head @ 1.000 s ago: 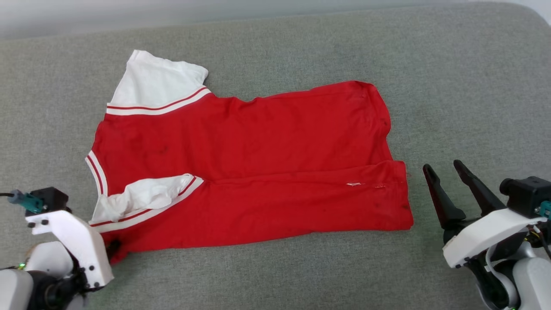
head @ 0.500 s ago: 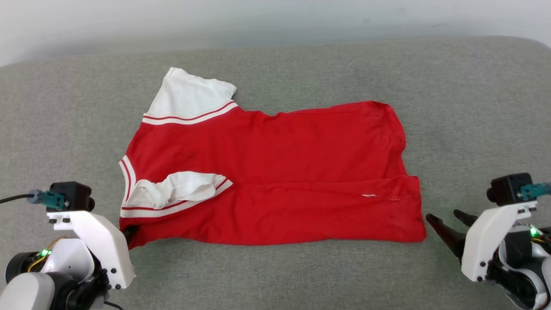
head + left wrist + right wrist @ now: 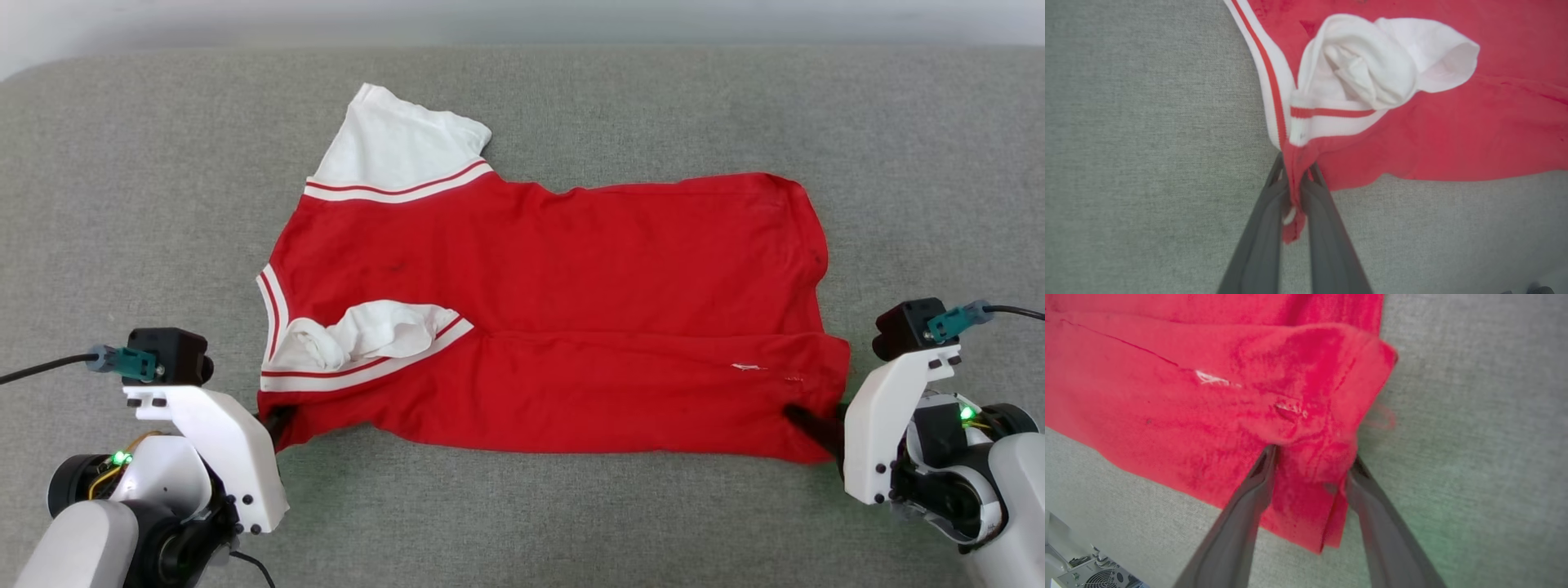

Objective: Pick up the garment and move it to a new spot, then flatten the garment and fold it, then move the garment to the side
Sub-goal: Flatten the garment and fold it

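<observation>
Garment (image 3: 571,327) lies spread on the grey cushion (image 3: 122,204), collar end toward the robot's left and hem toward its right, with the near long edge folded up over the body. The head view takes in the whole shirt, one white sleeve (image 3: 400,139) flat at the far side and the other sleeve (image 3: 367,335) crumpled on the red.

The left wrist view adds the grip. The left gripper (image 3: 1294,171) is closed tight on the near collar-end corner, a red tuft squeezed between its fingers.

In the right wrist view, the right gripper (image 3: 1312,457) stands open, its fingers apart astride the near hem corner, cloth bunched between them.
</observation>
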Robot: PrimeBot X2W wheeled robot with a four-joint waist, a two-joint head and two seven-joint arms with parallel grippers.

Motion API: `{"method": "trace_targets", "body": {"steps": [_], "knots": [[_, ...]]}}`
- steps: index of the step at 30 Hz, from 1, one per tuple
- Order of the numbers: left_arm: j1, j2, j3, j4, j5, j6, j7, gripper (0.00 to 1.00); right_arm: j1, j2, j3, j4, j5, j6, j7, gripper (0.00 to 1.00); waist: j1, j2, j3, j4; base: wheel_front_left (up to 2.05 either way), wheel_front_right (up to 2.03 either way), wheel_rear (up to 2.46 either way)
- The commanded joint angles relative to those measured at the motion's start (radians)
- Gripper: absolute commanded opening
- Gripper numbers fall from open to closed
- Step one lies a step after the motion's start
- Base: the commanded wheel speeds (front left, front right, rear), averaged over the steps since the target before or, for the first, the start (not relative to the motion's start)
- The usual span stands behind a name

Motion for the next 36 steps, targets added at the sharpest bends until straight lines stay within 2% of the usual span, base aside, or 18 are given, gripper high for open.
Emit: {"method": "trace_targets", "body": {"steps": [1, 7, 12, 19, 22, 23, 24, 25, 26, 32, 36], "knots": [[-0.006, -0.001, 0.002, 0.003, -0.004, -0.003, -0.004, 0.0, 0.023, 0.026, 0.035, 0.031, 0.007, 0.0, 0.009, 0.0, 0.0, 0.0, -0.006, -0.002, 0.0, 0.0, 0.0], [0.011, -0.002, -0.002, 0.015, -0.025, -0.021, -0.004, 0.0, 0.0, -0.02, 0.005, 0.007, 0.012, 0.0, -0.01, 0.0, 0.0, 0.0, -0.061, -0.011, 0.0, 0.0, 0.0], [0.034, 0.004, -0.011, 0.008, -0.026, -0.025, -0.001, 0.0, 0.041, -0.036, -0.025, -0.044, 0.008, 0.0, 0.006, 0.0, 0.0, 0.0, -0.122, -0.02, 0.0, 0.0, 0.0], [0.129, 0.012, -0.006, 0.003, -0.042, -0.003, 0.013, 0.0, 0.165, -0.022, -0.082, -0.116, -0.013, 0.0, 0.043, 0.0, 0.0, 0.0, -0.193, -0.038, 0.0, 0.0, 0.0], [0.18, -0.003, -0.018, 0.023, -0.061, 0.002, 0.022, 0.0, 0.216, 0.002, -0.099, -0.131, -0.027, 0.0, 0.04, 0.0, 0.0, 0.0, -0.202, -0.047, 0.0, 0.0, 0.0], [0.188, -0.012, -0.022, 0.032, -0.064, -0.001, 0.016, 0.0, 0.23, 0.014, -0.105, -0.125, -0.029, 0.0, 0.036, 0.1, 0.0, 0.0, -0.202, -0.048, 0.0, 0.0, 0.0], [0.194, -0.02, -0.027, 0.043, -0.065, -0.004, 0.007, 0.11, 0.242, 0.02, -0.103, -0.119, -0.035, 0.0, 0.031, 0.71, 0.0, 0.0, -0.202, -0.048, 0.0, 0.0, 0.0], [0.197, -0.032, -0.03, 0.056, -0.067, -0.008, -0.009, 0.91, 0.25, 0.027, -0.1, -0.117, -0.043, 0.0, 0.015, 1.0, 0.0, 0.0, -0.202, -0.048, 0.0, 0.0, 0.0], [0.199, -0.048, -0.032, 0.071, -0.073, -0.013, -0.025, 1.0, 0.26, 0.042, -0.105, -0.114, -0.042, 0.0, -0.002, 1.0, 0.0, 0.0, -0.203, -0.049, 0.0, 0.0, 0.0], [0.175, -0.074, 0.003, 0.132, -0.048, -0.029, -0.162, 1.0, 0.292, 0.061, -0.115, -0.12, -0.095, 0.0, -0.198, 1.0, 0.0, 0.0, -0.227, -0.059, 0.0, 0.0, 0.0], [0.15, -0.076, 0.032, 0.123, -0.017, -0.026, -0.26, 1.0, 0.29, 0.083, -0.152, -0.148, -0.138, 0.0, -0.391, 1.0, 0.0, 0.0, -0.251, -0.081, 0.0, 0.0, 0.0]]}}
